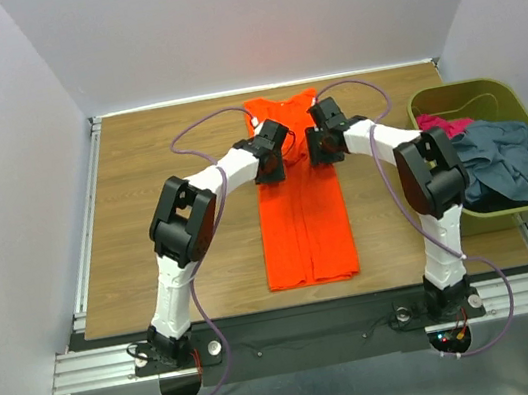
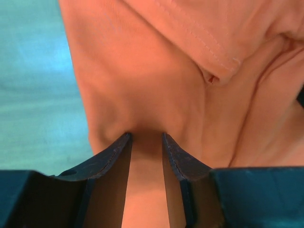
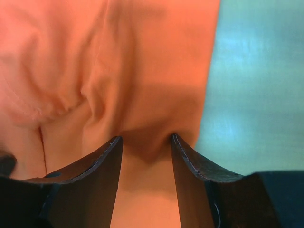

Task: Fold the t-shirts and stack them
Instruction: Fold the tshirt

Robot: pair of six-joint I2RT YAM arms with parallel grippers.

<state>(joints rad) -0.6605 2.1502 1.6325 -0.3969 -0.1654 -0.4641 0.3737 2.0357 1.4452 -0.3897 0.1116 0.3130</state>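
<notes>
The orange t-shirt (image 1: 304, 221) lies on the table as a long narrow strip, running from the far edge toward the near edge. My left gripper (image 1: 270, 171) and right gripper (image 1: 321, 155) stand side by side on its upper part. In the left wrist view the orange t-shirt (image 2: 142, 71) fills most of the frame, and the left gripper (image 2: 146, 135) is open with its tips pressed onto the cloth. The right gripper (image 3: 145, 137) is open too, with a low hump of the orange t-shirt (image 3: 142, 71) between its tips. A slate blue-grey t-shirt (image 1: 501, 158) and a magenta-pink t-shirt (image 1: 445, 125) lie crumpled in the tub.
The olive-green tub (image 1: 523, 108) stands off the table's right edge, beside the right arm. The wooden table (image 1: 156, 155) has bare wood left and right of the strip. Grey walls close in on three sides.
</notes>
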